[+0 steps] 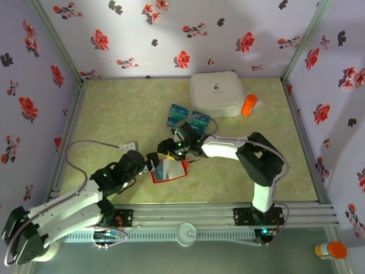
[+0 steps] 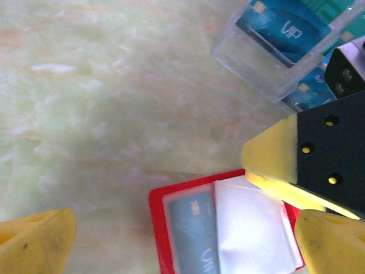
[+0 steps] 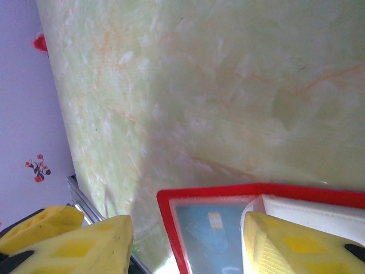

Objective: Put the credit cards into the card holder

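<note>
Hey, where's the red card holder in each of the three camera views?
Top external: the card holder lies mid-table, towards the arm bases.
Left wrist: card holder at bottom centre, open, cut by the lower edge.
Right wrist: card holder along the bottom, centre to right.
Shared landmark: the blue card in its clear pocket, in both wrist views.
</note>
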